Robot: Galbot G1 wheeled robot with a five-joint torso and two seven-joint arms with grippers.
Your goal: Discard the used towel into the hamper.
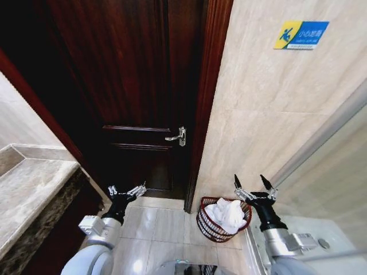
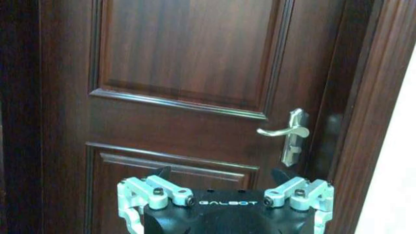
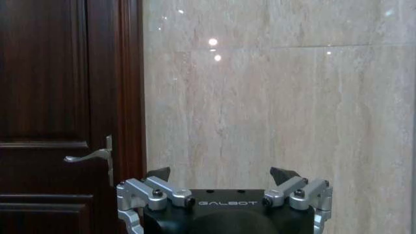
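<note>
White towel [image 1: 227, 214] already heaped in the hamper [image 1: 207, 227] at five o'clock; right gripper [image 1: 255, 185] above it and left gripper [image 1: 126, 191] by the door [image 1: 132, 86] both spread wide, holding nothing (a loose fold could snag a lowering finger).

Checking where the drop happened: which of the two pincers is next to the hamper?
The right pincer, open and empty, is just beside the hamper, which holds the white towel. The left pincer, also open, faces the dark door.

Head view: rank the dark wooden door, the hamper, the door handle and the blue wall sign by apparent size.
1. dark wooden door
2. hamper, holding the white towel
3. blue wall sign
4. door handle

Sign and handle lie at different distances, so their order is unsure.
</note>
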